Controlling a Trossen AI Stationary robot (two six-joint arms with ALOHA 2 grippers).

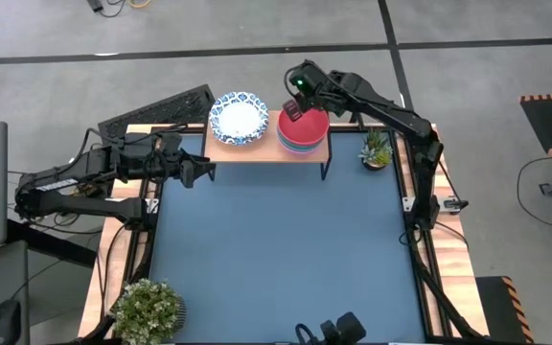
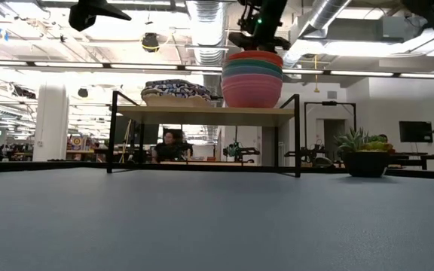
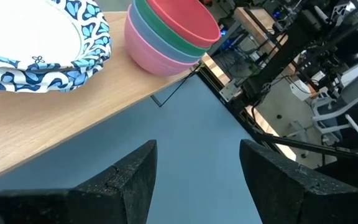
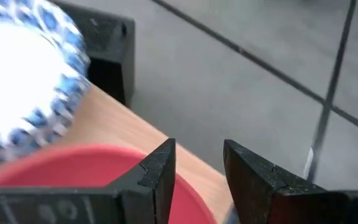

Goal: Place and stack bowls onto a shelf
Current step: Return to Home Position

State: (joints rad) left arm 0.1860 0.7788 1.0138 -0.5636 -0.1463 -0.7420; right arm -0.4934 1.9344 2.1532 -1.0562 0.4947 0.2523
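The shelf (image 1: 266,151) stands at the table's far edge on thin black legs. On its left half rest the white bowls with blue patterned rims (image 1: 238,117), nested. On its right half sits a stack of coloured bowls (image 2: 252,79): pink at the bottom, then lavender-blue and green, with red on top (image 4: 55,168). My right gripper (image 1: 295,108) is open, just above the red bowl's far rim, one finger on either side of it. My left gripper (image 1: 207,171) is open and holds nothing. It hovers over the table near the shelf's left front. My right gripper comes from above at the red bowl's far rim (image 4: 188,196), which runs through the gap between its open fingers. Whether a finger touches the rim, I cannot tell. The bowl rests in the stack on the shelf.
A small potted plant (image 1: 376,149) stands right of the shelf, and a larger one (image 1: 149,309) sits at the table's near left corner. A black slab (image 1: 156,110) lies beyond the shelf's left end. The blue tabletop (image 1: 276,249) stretches out in front of the shelf.
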